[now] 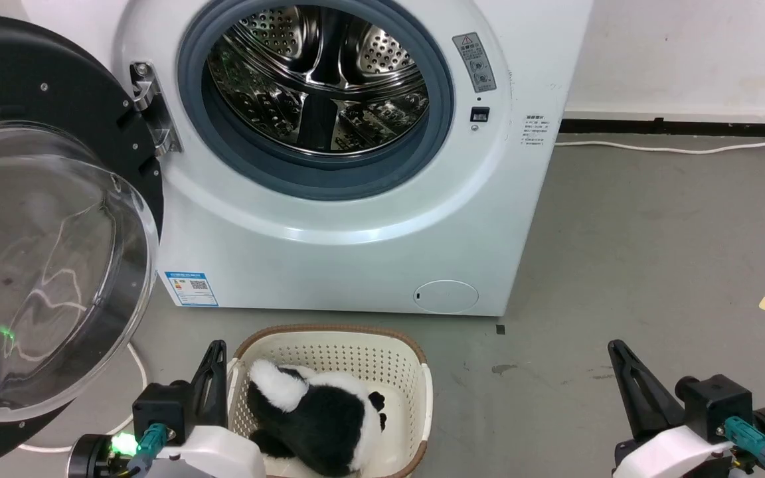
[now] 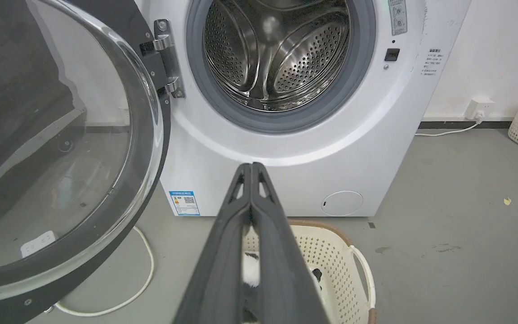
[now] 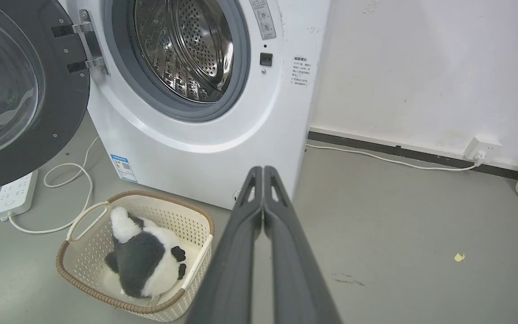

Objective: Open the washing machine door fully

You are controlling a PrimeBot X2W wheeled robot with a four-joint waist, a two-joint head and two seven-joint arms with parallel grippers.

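Both my left gripper [image 1: 216, 358] and right gripper [image 1: 621, 362] are closed empty; the washing machine door [image 1: 44, 232] stands swung wide beside the drum [image 1: 319, 79] (seemingly fully open), so I would nudge its rim [image 1: 17, 66] only gently.

Your head camera looks down from behind left claw [image 1: 215, 345] and right claw [image 1: 615, 345]; wrist cameras look along each, sharing the drum [image 1: 319, 73] and basket [image 1: 329, 329] ahead

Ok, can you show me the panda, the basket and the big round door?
panda [image 1: 329, 421]: head view, on its black back.
basket [image 1: 356, 358]: head view, on the far inner wall.
door [image 1: 44, 265]: head view, on the clear glass bowl.
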